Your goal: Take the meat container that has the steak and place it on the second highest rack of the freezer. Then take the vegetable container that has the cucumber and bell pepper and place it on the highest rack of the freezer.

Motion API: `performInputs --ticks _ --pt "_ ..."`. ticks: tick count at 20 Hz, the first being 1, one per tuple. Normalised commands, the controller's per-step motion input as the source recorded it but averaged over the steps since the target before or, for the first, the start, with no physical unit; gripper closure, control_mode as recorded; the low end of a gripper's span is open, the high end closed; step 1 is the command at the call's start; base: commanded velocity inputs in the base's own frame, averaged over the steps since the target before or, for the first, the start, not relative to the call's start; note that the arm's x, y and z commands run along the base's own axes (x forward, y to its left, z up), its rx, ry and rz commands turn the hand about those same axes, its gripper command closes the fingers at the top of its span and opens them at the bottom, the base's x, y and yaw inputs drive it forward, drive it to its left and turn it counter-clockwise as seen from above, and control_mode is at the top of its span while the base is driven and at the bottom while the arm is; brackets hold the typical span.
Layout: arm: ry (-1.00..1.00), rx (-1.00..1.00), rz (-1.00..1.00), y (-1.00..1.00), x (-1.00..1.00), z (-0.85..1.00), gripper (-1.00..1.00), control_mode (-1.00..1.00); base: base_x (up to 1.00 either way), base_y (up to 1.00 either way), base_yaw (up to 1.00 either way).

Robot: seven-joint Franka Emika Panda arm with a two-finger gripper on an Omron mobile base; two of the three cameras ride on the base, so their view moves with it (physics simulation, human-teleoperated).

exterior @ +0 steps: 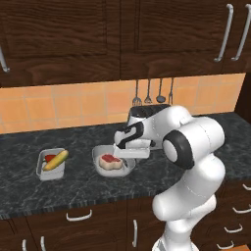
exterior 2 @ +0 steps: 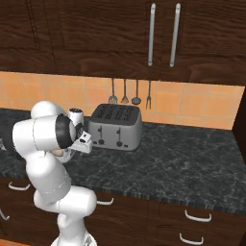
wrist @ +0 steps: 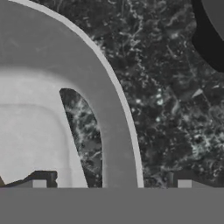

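basically nothing done yet, the meat container (exterior: 113,162) with the steak (exterior: 111,161) and the vegetable container (exterior: 51,164) both sit on the table (exterior: 73,184), gripper (wrist: 109,186) wide apart straddling the meat container's rim

The counter (exterior: 29,191) looks like polished dark stone, speckled with pale veins. The cabinets (exterior: 59,29) are dark wood with a visible grain and smooth metal bar handles (exterior 2: 152,34). The backsplash (exterior: 59,105) is matt orange tile. The toaster (exterior 2: 115,126) has a brushed grey metal shell. The meat container (exterior: 98,157) is smooth matt grey, like plastic. The steak (exterior: 111,162) looks moist, and the cucumber (exterior: 56,160) slightly glossy.
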Motion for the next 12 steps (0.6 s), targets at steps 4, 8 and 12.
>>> performInputs --ticks 4,8,12 --pt "-0.02 0.00 0.00 0.00 0.00 -0.22 1.00 -1.00 0.00 0.00 0.00" --pt "-0.05 0.00 0.00 0.03 0.00 0.00 1.00 -1.00 0.00 0.00 0.00" --pt "-0.05 0.00 0.00 0.03 0.00 0.00 1.00 -1.00 0.00 0.00 0.00"
